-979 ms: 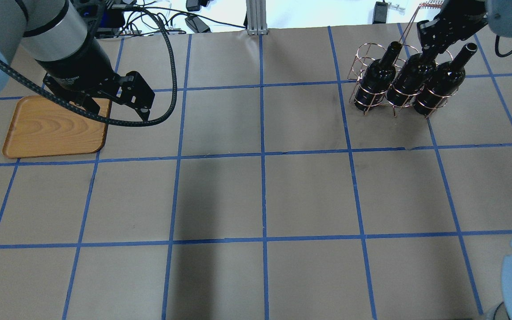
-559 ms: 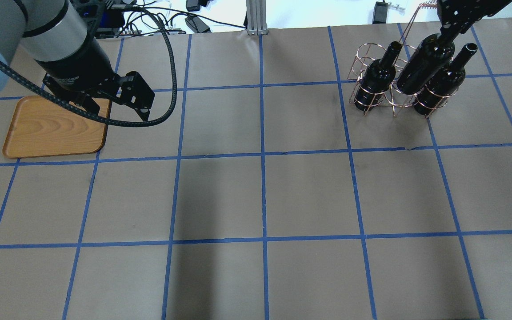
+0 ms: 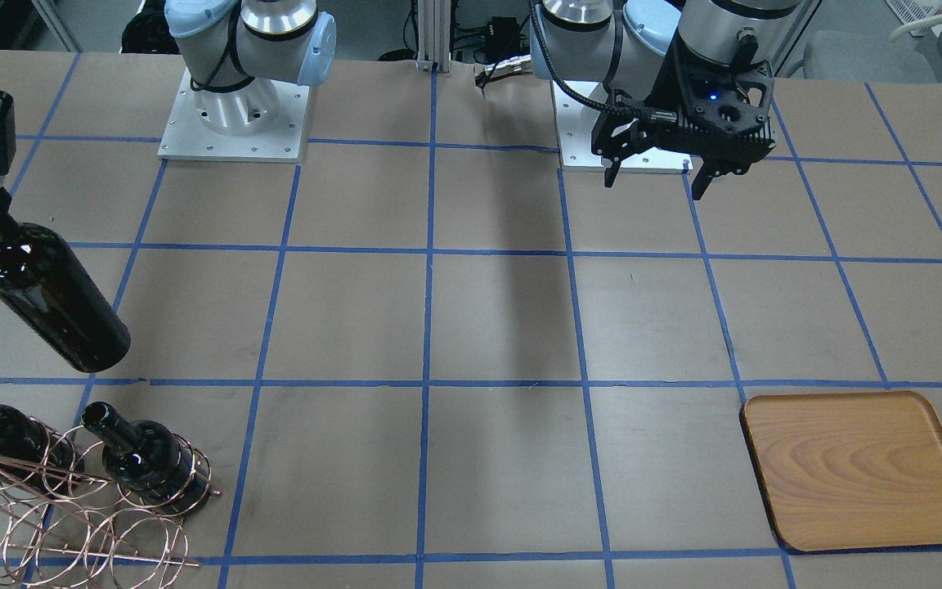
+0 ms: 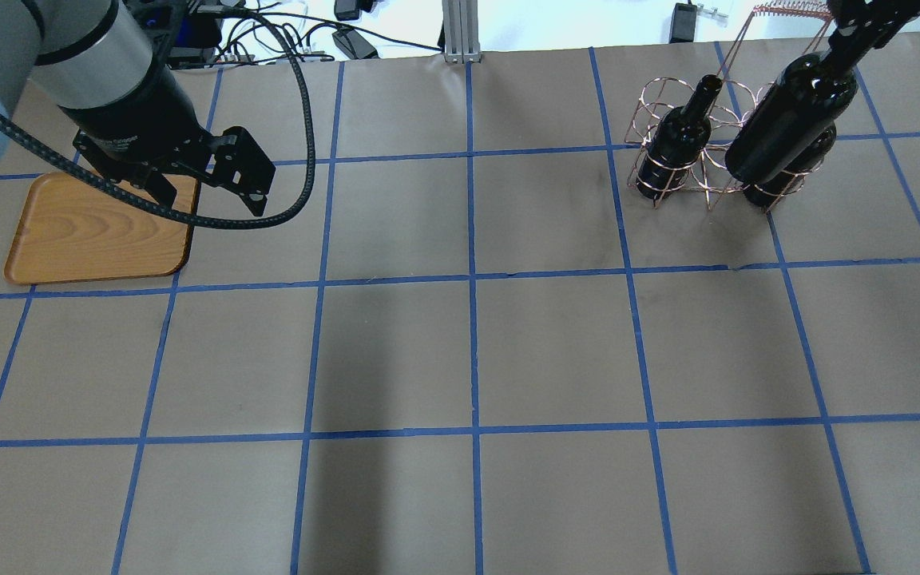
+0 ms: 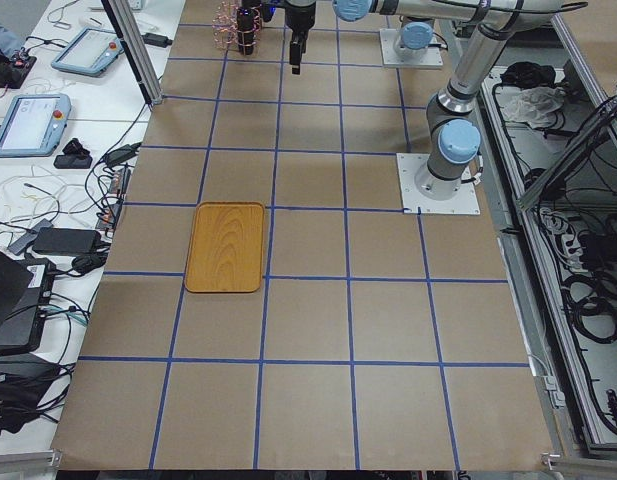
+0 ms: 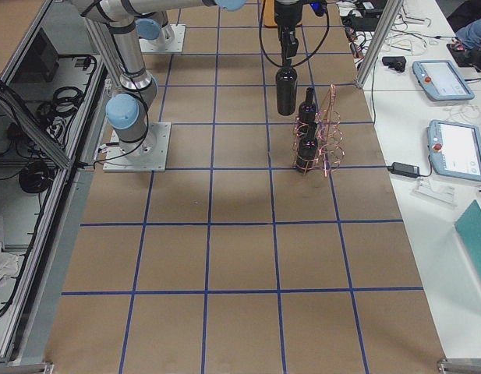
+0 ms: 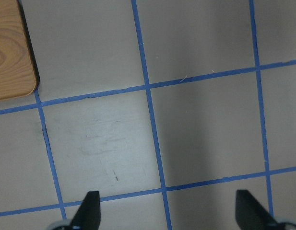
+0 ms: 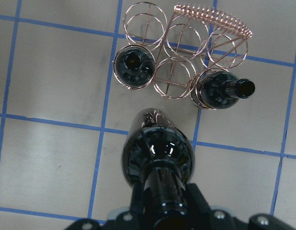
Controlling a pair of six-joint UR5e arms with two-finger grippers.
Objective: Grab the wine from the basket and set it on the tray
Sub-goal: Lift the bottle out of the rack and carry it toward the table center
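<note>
My right gripper (image 4: 848, 33) is shut on the neck of a near-black wine bottle (image 4: 791, 120) and holds it nearly upright in the air beside the copper wire basket (image 4: 662, 185). The right wrist view shows the held bottle (image 8: 157, 151) hanging clear of the basket (image 8: 183, 48). Two more bottles (image 4: 680, 136) (image 4: 789, 176) stand in the basket's rings. The wooden tray (image 4: 85, 235) lies at the far left of the table. My left gripper (image 4: 212, 200) is open and empty, hovering over bare table.
Brown paper with a blue tape grid covers the table (image 4: 468, 343). Cables and power bricks (image 4: 332, 40) lie beyond the far edge. The basket's tall coiled handle (image 4: 787, 12) rises beside the held bottle. The robot's bases (image 3: 234, 106) stand at the near side.
My right gripper has risen with the middle bottle, pulling it up out of its ring until it hangs beside the basket. The left arm has barely moved.
</note>
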